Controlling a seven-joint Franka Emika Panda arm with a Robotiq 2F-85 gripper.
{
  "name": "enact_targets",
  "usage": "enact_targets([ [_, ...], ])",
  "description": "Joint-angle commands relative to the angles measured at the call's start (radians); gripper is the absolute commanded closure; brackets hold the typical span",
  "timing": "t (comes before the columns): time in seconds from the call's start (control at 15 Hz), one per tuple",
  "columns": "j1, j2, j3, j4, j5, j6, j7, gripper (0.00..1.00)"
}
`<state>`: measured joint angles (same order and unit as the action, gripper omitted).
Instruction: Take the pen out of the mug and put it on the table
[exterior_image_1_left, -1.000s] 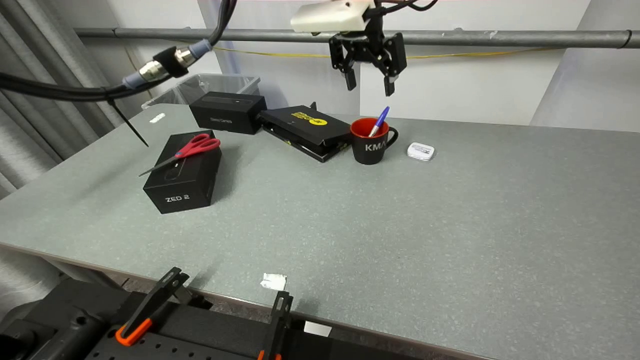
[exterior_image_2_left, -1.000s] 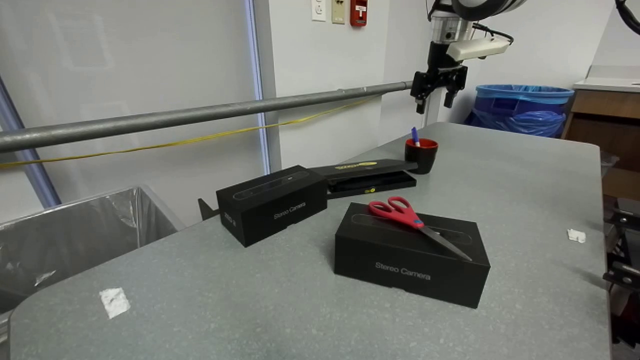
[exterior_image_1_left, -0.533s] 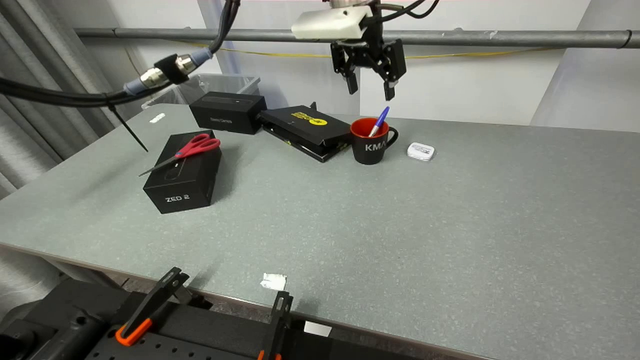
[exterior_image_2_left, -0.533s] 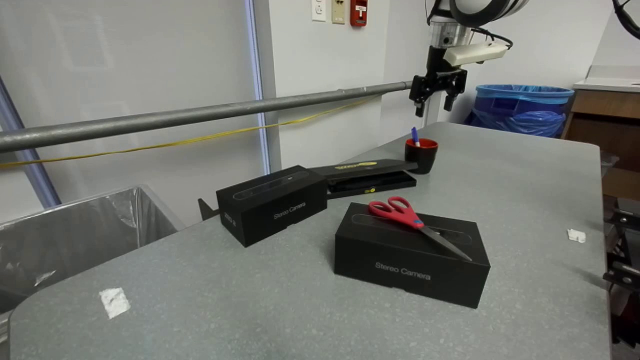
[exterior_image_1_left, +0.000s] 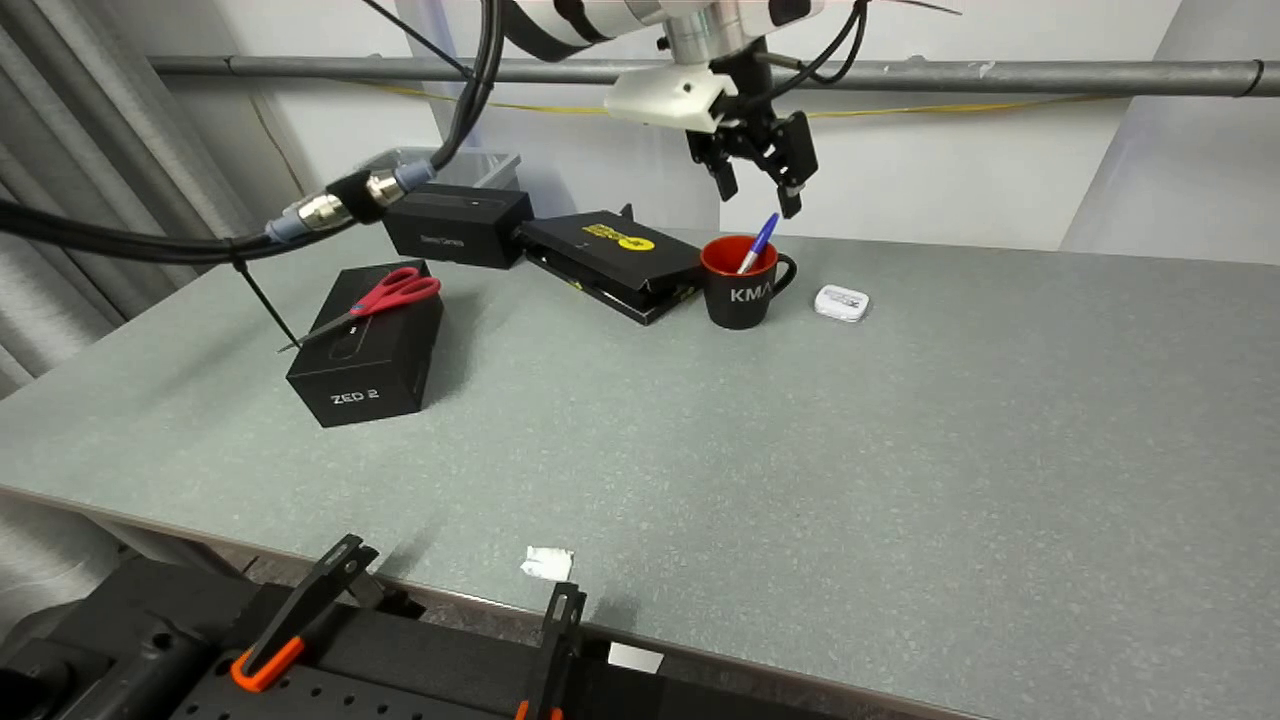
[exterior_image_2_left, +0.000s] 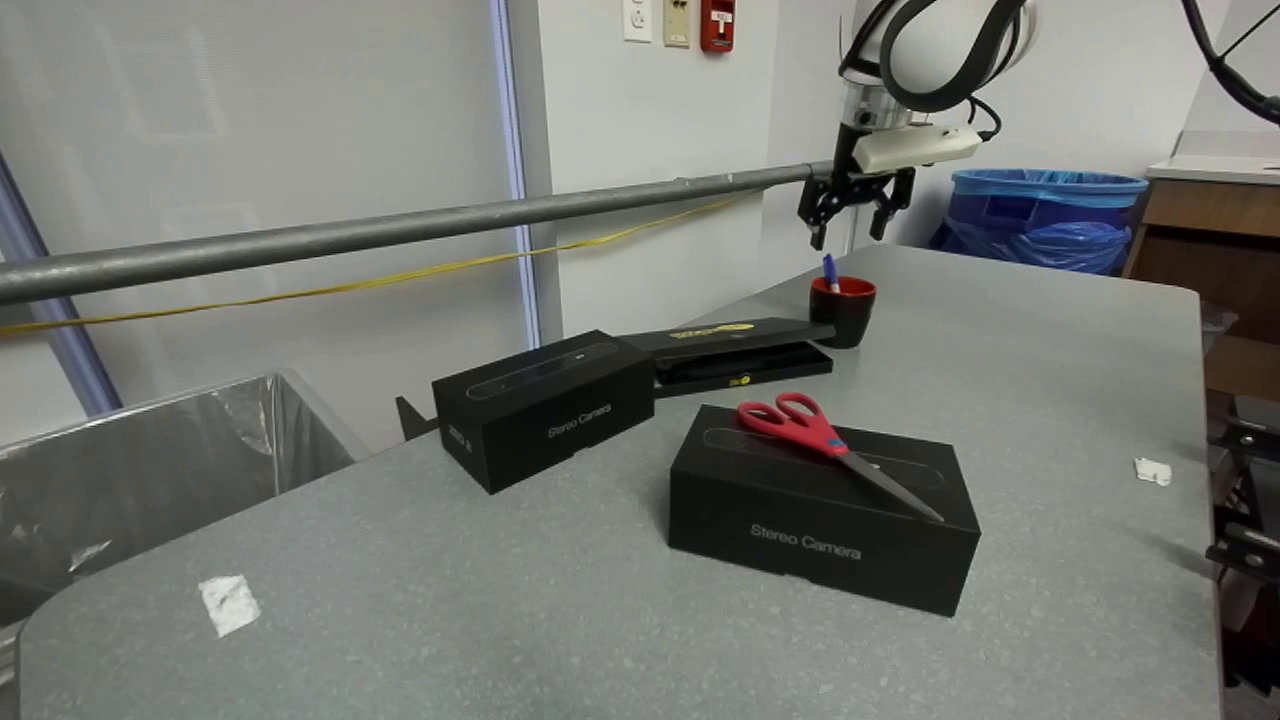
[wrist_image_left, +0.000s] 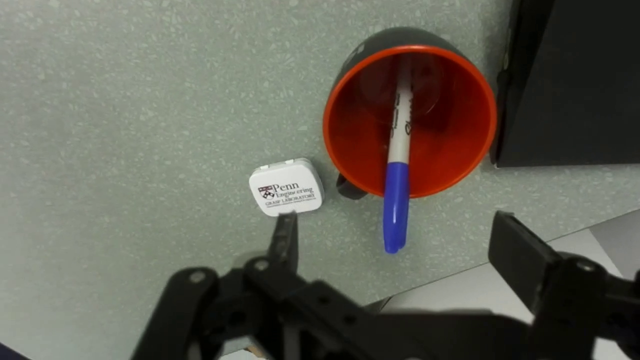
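Observation:
The dark mug (exterior_image_1_left: 735, 302) with a red inside stands upright on the grey-green table (exterior_image_1_left: 900, 450), also seen in an exterior view (exterior_image_2_left: 845, 320) and the wrist view (wrist_image_left: 357, 145). The pen (exterior_image_1_left: 760, 238) leans inside it, its blue cap sticking out past the rim near the handle. The pen also shows in an exterior view (exterior_image_2_left: 830, 272) and the wrist view (wrist_image_left: 396, 200), where its white barrel lies in the mug. My gripper (exterior_image_1_left: 759, 204) is open and empty just above the pen. In the wrist view the blue cap lies between the fingers of the gripper (wrist_image_left: 395, 216), apart from both.
A small white tin (wrist_image_left: 287, 187) lies beside the mug's handle. A flat black box (exterior_image_1_left: 620, 250) is close on the mug's other side. Two black camera boxes (exterior_image_1_left: 455, 225) (exterior_image_2_left: 830, 510) stand further off, one with red scissors (exterior_image_2_left: 795, 425) on top. A wall pipe (exterior_image_1_left: 950, 77) runs behind.
My gripper has moved down, closer to the mug and pen, and turned slightly. It stays open. The pen, the mug and the other objects have not moved.

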<state>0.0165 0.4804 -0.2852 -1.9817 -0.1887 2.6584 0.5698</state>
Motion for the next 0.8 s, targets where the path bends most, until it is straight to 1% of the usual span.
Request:
enact_targets([
  [0.0, 0.046, 0.077, -0.057, 0.072, -0.02, 0.013, 0.076, 0.0],
  [0.13, 0.055, 0.104, -0.071, 0.094, -0.021, 0.012, 0.09, 0.0],
  [0.47, 0.058, 0.155, -0.082, 0.147, -0.007, 0.002, 0.101, 0.0],
  [0.53, 0.058, 0.16, -0.083, 0.153, -0.007, -0.001, 0.099, 0.18],
  [0.6, 0.056, 0.163, -0.08, 0.155, -0.005, 0.0, 0.094, 0.26],
  [0.67, 0.057, 0.164, -0.08, 0.158, -0.004, 0.0, 0.093, 0.32],
  [0.73, 0.058, 0.167, -0.08, 0.162, -0.004, -0.002, 0.092, 0.42],
])
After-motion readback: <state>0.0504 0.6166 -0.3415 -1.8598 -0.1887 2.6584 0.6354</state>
